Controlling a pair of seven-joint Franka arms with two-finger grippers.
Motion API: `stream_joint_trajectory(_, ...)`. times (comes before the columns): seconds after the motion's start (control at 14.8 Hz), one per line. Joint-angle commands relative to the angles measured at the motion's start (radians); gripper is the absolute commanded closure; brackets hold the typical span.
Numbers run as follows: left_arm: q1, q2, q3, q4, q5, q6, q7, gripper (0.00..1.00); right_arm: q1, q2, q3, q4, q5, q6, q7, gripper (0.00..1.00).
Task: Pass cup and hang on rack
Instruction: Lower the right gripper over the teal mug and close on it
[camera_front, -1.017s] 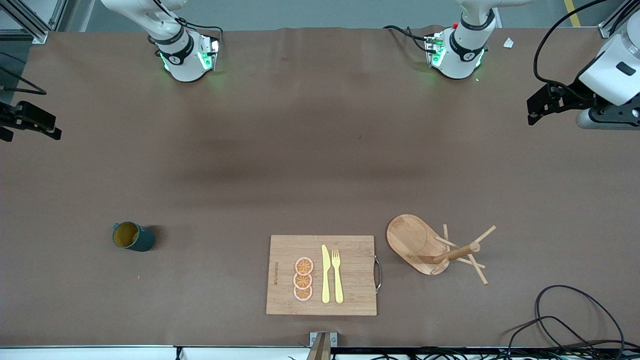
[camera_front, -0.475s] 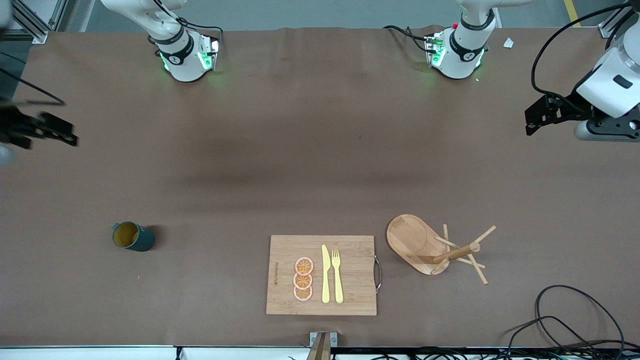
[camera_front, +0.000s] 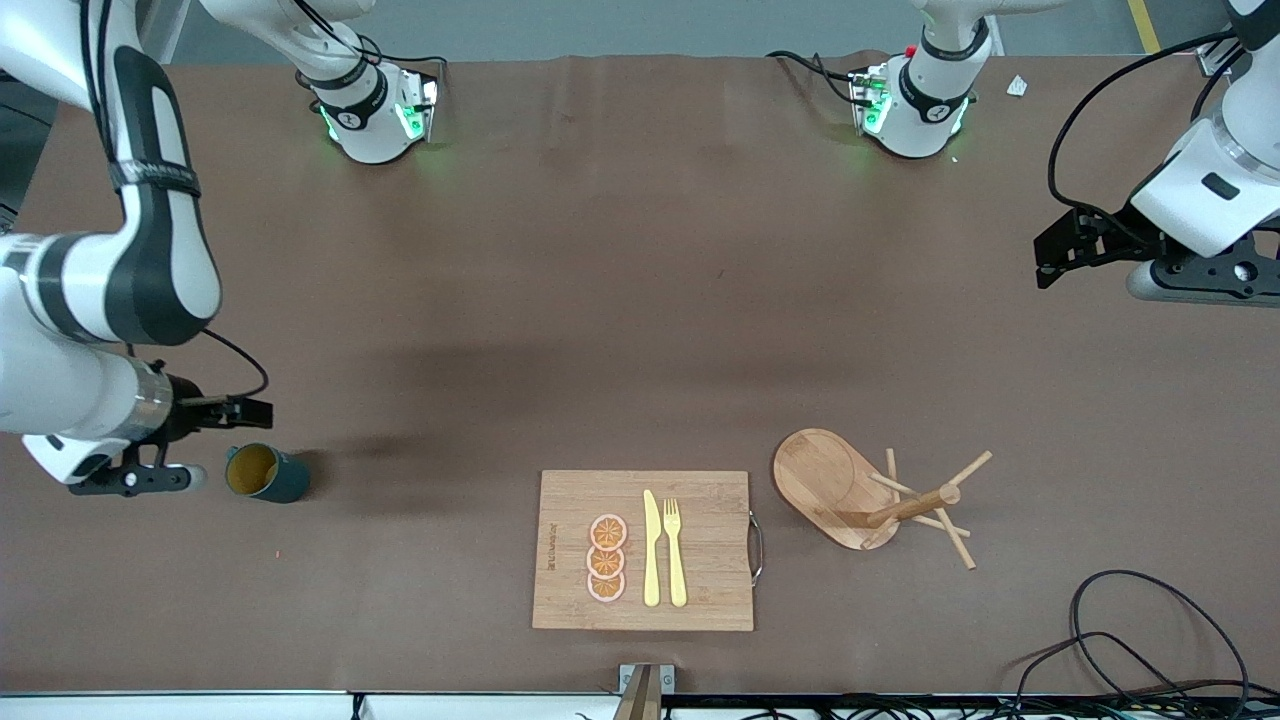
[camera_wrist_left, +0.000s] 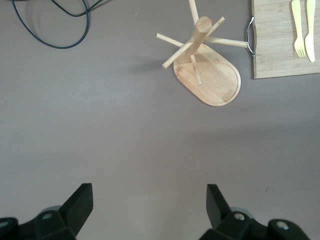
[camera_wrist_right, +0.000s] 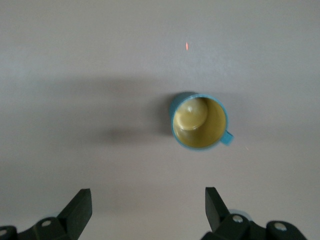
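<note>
Teal cup upright on table toward right arm's end; my right gripper is descending toward it, still well above, fingers apart, empty, far closer than left gripper, also spread, waiting well above rack.

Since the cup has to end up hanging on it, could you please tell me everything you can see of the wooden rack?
The rack is a light wooden mug tree: a flat oval base, a round central post and several thin pegs angling outward. It stands upright on the brown table, toward the left arm's end, beside the handled end of the bamboo cutting board. One peg reaches toward the board's metal handle. Nothing hangs on it, and only the table touches it.
</note>
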Motion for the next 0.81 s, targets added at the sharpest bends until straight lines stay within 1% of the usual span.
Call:
stream_joint_trajectory(0.0,0.0,0.009,-0.003,0.023,0.006,-0.002,0.0,0.0,-0.009,0.005,0.004,-0.136,0.022,0.179,0.041,0.0)
stream_joint_trajectory(0.14,-0.002,0.015,-0.003,0.023,0.006,0.009,-0.002,0.0,-0.017,0.051,0.004,-0.163,0.068,0.26,0.041,0.0)
stream_joint_trajectory(0.27,-0.002,0.015,-0.005,0.023,0.005,0.01,0.0,0.0,-0.022,0.094,0.004,-0.157,0.074,0.294,0.041,0.0)
stream_joint_trajectory(0.34,-0.002,0.017,-0.005,0.023,0.005,0.015,-0.002,0.0,-0.02,0.113,0.004,-0.157,0.074,0.328,0.04,0.07)
stream_joint_trajectory(0.41,-0.002,0.015,-0.005,0.023,0.005,0.017,0.0,0.0,-0.022,0.125,0.004,-0.157,0.073,0.348,0.034,0.17)
stream_joint_trajectory(0.54,0.001,0.015,-0.003,0.023,-0.024,0.017,0.006,0.0,-0.026,0.142,0.003,-0.151,0.059,0.356,0.023,0.48)
stream_joint_trajectory(0.61,0.001,0.015,-0.003,0.023,-0.04,0.017,0.008,0.0,-0.029,0.144,0.003,-0.151,0.056,0.356,0.023,0.61)
stream_joint_trajectory(0.75,0.0,0.017,-0.003,0.023,-0.04,0.017,0.0,0.0,-0.029,0.147,0.001,-0.144,0.05,0.356,0.018,0.78)
